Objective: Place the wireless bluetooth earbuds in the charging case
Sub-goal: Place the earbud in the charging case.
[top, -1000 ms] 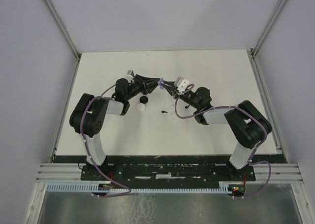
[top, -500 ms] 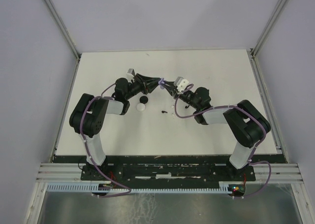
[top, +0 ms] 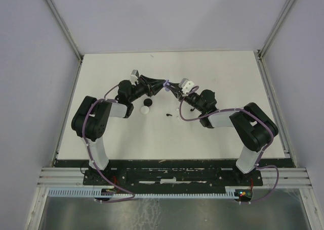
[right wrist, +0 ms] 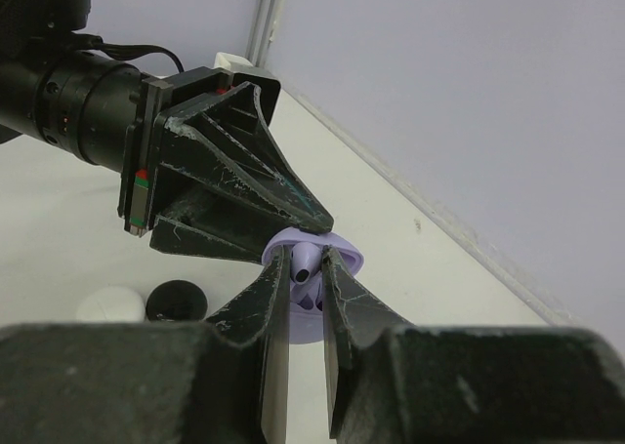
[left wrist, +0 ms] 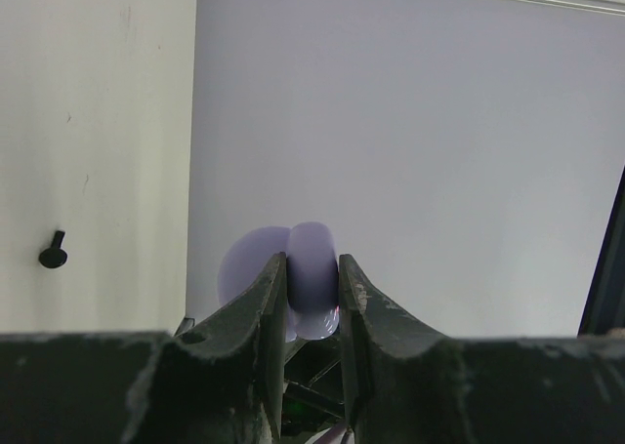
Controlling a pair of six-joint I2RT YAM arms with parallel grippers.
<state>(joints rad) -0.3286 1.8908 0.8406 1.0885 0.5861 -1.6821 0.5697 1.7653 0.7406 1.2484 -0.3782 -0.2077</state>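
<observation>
While both arms meet tip to tip above the table point(top: 228, 68), the left gripper point(left wrist: 312, 268) is closed narrow on the lilac charging case point(left wrist: 249, 268). One finger presses each side of it. The case looks open, with its mouth turned toward the right arm.

Right gripper point(right wrist: 307, 268): fingers drawn close, pinching one pale lilac earbud point(right wrist: 305, 257) right at their tips.

Key relation: the charging case point(right wrist: 344, 256) lies straight ahead of the right fingertips, on the line the fingers point along. The left gripper point(right wrist: 293, 210) faces them almost head-on. The earbud is at the mouth of the case, touching it or just inside. Cannot tell from either wrist view whether it is seated.

Axis: a pale rounded end of the earbud shows between the right fingers, facing the camera. Judged: its long axis runs roughly along the approach line, into the case.

Judged next move: a short push along that same line by the right arm, then release. The left arm only needs to hold the case. Any sideways offset would likely catch the rim.

Elsewhere:
- A black earbud point(left wrist: 52, 254) lies on the table, well apart from the case.
- A white puck point(right wrist: 109, 303) and a black puck point(right wrist: 178, 300) sit just beside each other, below the grippers.
</observation>
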